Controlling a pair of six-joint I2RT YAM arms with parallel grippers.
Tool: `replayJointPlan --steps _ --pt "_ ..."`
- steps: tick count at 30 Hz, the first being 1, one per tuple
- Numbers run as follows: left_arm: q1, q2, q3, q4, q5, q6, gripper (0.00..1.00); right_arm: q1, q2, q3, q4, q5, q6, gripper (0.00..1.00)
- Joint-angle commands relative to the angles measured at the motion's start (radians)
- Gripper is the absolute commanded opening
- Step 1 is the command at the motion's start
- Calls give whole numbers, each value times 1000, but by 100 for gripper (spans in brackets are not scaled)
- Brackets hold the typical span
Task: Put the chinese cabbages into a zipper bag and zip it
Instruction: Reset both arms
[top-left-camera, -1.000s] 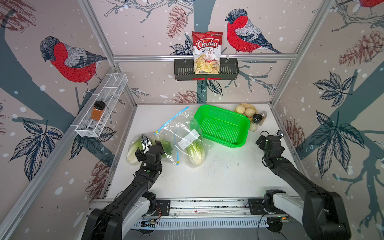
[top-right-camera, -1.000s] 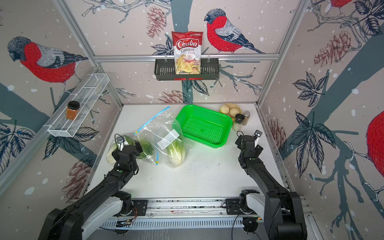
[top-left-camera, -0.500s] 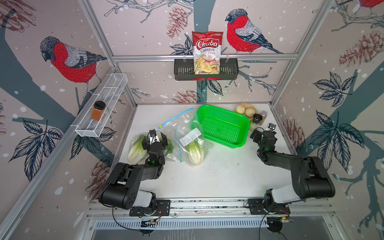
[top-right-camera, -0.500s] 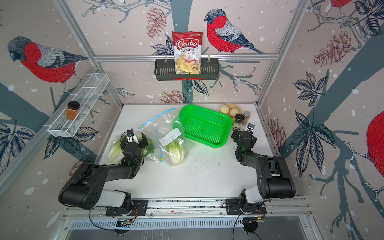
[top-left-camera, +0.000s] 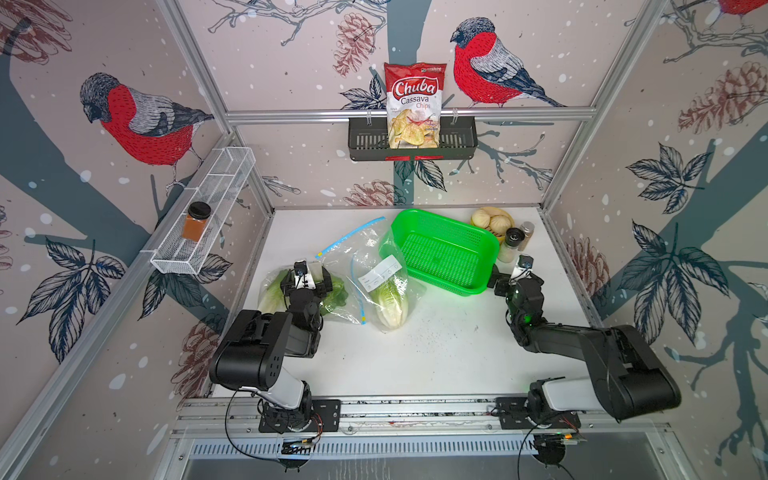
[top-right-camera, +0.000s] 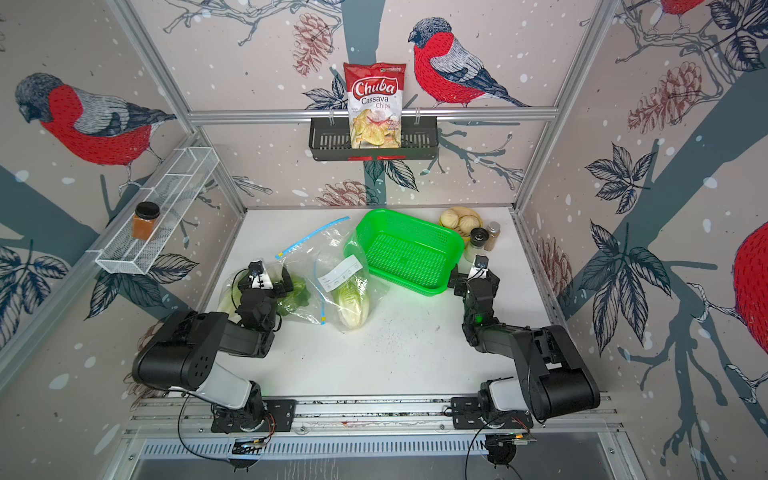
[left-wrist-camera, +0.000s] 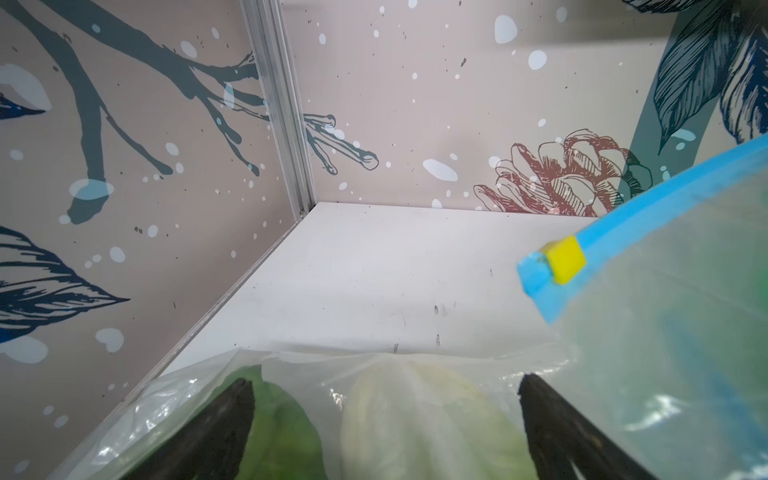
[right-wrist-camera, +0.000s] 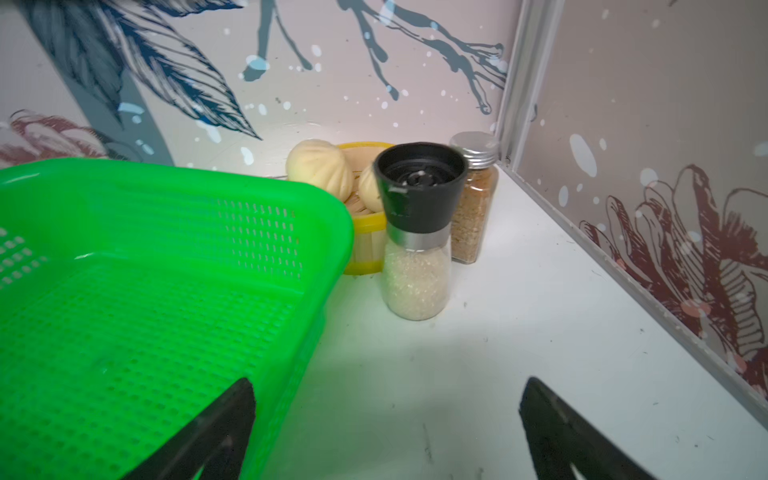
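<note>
1. Hovering left end effector (left-wrist-camera: 384, 411), jaws wide apart, sits over two chinese cabbages (top-left-camera: 272, 291) under clear plastic near the surface's (top-left-camera: 415, 357) left edge.
2. Third cabbage (top-left-camera: 388, 301) lies inside the zipper bag (top-left-camera: 365, 249), mid-surface, just beside the green basket (top-left-camera: 444, 253).
3. Right end effector (right-wrist-camera: 386, 415): jaws apart, beside the basket, toward the surface's right edge.

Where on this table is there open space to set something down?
Widest bare patch: front middle of the table, between the left arm and right arm, before the green basket. Smaller: back left corner, behind the zipper bag. Crowded: back right corner with buns, grinder, spice jar; left side around the cabbages.
</note>
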Motion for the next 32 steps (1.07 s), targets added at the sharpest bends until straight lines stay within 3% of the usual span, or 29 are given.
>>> replayJointPlan --steps 1,7,13,17,20,27,32 --pt "2 5 3 24 1 -15 98 8 5 -14 121 48 -50 100" --pt "3 2 1 26 -2 -14 98 -32 -58 -63 137 8 -6 100" --pt "3 3 0 25 -1 -14 98 -155 -121 -116 162 -107 79 100" --pt "3 2 -1 27 -3 -14 98 -186 -161 -171 242 -84 30 100" --pt "3 2 -1 26 -3 -14 98 -204 -90 -157 295 -101 10 100" --pt "3 5 6 15 1 -15 98 -202 174 -171 611 -121 -24 100" --pt "13 -1 -3 22 81 0 99 -202 164 -62 384 -15 18 100"
